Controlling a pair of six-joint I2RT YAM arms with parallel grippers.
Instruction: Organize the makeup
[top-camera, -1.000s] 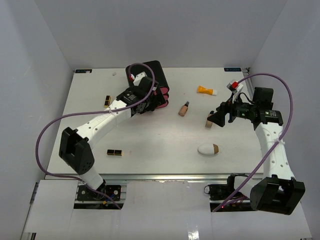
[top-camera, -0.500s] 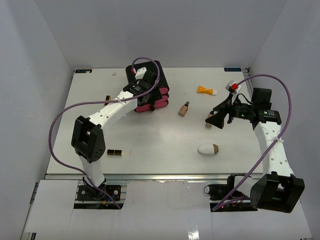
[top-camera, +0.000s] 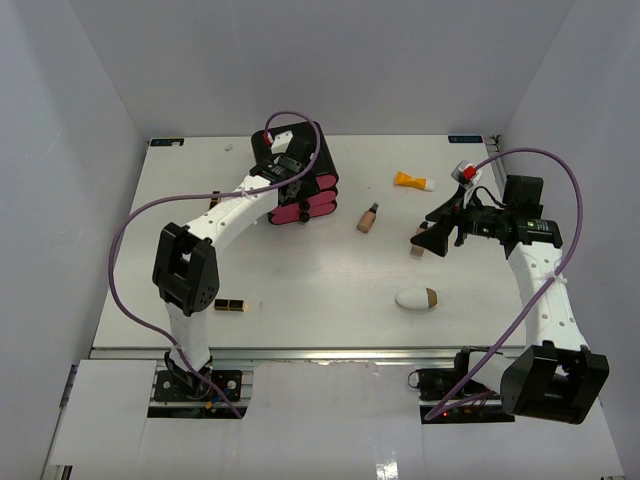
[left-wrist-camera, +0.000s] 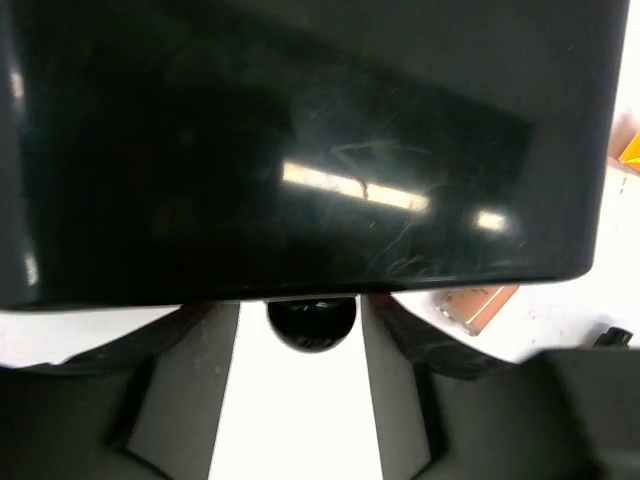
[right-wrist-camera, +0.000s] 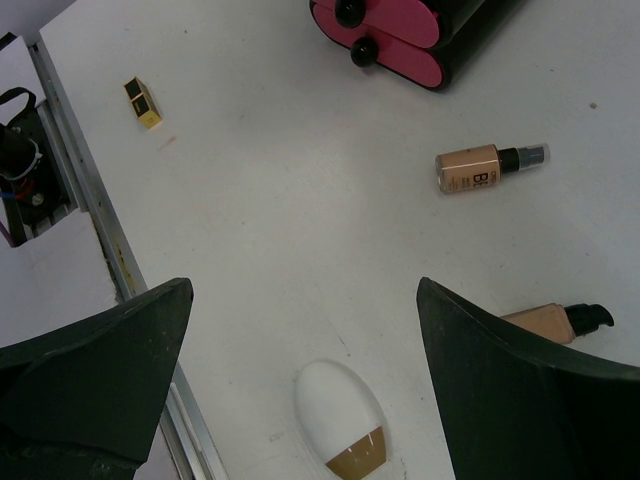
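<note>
The right claw (right-wrist-camera: 300, 330) is released, with its two dark fingers spread wide above the white bench (top-camera: 300, 270). Directly under the gap between them, towards the near end, lies the white egg shape with a brown end (right-wrist-camera: 338, 425). It is not touched. Just beside the claw's right finger, and partly hidden by it, lies a tan bottle with a dark cap (right-wrist-camera: 545, 320), on its side. Further ahead of the claw is a tan pump bottle (right-wrist-camera: 478, 170), also lying flat. The orange tube with a white cap (top-camera: 410, 181) rests well off towards the far edge. A black-and-gold lipstick case (right-wrist-camera: 142, 102) lies far ahead of the left finger, near the metal rail (right-wrist-camera: 100, 230). A second lipstick case (top-camera: 214, 200) lies out beyond the left arm.

The left claw (left-wrist-camera: 312, 340) is pressed up against the glossy black box with pink drawers (left-wrist-camera: 300, 150). A round dark knob (left-wrist-camera: 312, 322) sits between its fingertips. I cannot tell whether they are clenched on it.

The bench is plain white. Pale walls (top-camera: 320, 60) enclose it on three sides, and purple cables (top-camera: 130, 220) loop from both arms.
</note>
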